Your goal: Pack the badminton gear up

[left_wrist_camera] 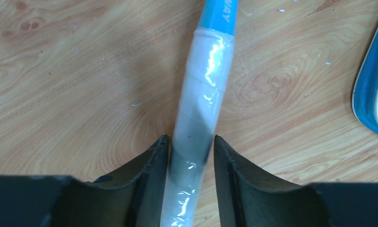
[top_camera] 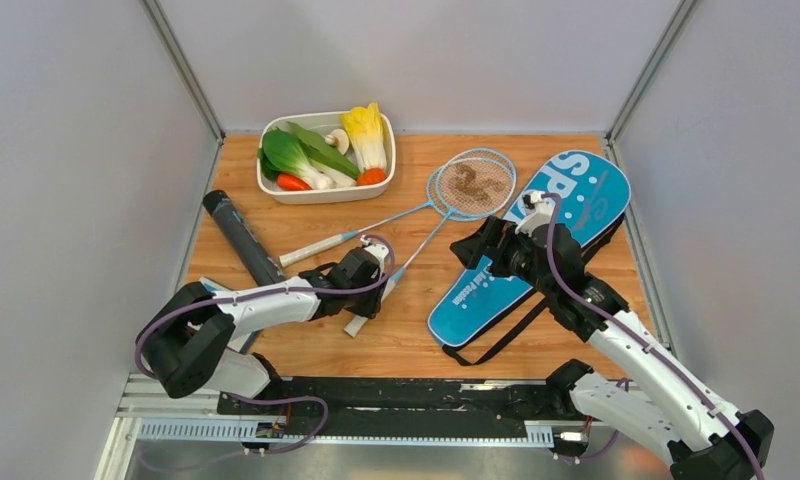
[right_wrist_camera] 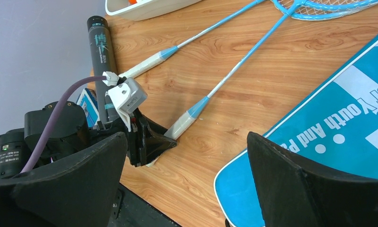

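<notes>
Two light-blue rackets (top_camera: pixel 473 185) lie crossed on the table, heads at the back. A small brownish thing (top_camera: pixel 469 180) lies on the strings; I cannot tell what it is. No white shuttlecocks show. My left gripper (top_camera: pixel 369 295) is low over the nearer racket's white handle (left_wrist_camera: pixel 201 90), jaws narrowly open astride it: the left finger touches and the right finger stands just off. The blue SPORT cover (top_camera: pixel 546 235) lies right of centre. My right gripper (top_camera: pixel 483 250) hovers wide open and empty above its near edge (right_wrist_camera: pixel 319 142). The long black tube (top_camera: pixel 241 237) lies at the left.
A white tray (top_camera: pixel 326 195) of toy vegetables stands at the back left. A small blue-and-white card (right_wrist_camera: pixel 88 101) lies by the tube's near end, under the left arm. The cover's black strap (top_camera: pixel 506 335) trails toward the front edge. Grey walls close in both sides.
</notes>
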Robot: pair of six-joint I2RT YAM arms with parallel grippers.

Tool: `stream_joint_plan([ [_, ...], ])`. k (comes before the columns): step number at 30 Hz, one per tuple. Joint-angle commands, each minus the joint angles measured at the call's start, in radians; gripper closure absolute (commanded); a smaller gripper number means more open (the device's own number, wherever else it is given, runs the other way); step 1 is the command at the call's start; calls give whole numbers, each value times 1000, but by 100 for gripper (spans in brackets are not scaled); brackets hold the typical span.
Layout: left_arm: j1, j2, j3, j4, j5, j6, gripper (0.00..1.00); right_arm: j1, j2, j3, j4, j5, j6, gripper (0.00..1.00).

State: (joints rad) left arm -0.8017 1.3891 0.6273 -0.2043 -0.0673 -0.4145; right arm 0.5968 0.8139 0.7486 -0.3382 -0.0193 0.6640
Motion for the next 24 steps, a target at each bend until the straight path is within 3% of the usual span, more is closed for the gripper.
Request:
stream_joint_plan([
  [1, -16, 6, 1, 19, -8, 5, 56, -1, -3, -20, 63, -23, 7, 0],
  [12, -20, -66, 8, 26, 23, -36, 99, -2, 40, -148, 230, -144, 98, 0],
  [19, -21, -155, 7, 78, 88, -102, 100, -2, 106, -293, 496, -242, 202, 1],
  [24, -21, -204, 5, 127, 149, -148, 100, -2, 196, -364, 737, -320, 278, 9],
])
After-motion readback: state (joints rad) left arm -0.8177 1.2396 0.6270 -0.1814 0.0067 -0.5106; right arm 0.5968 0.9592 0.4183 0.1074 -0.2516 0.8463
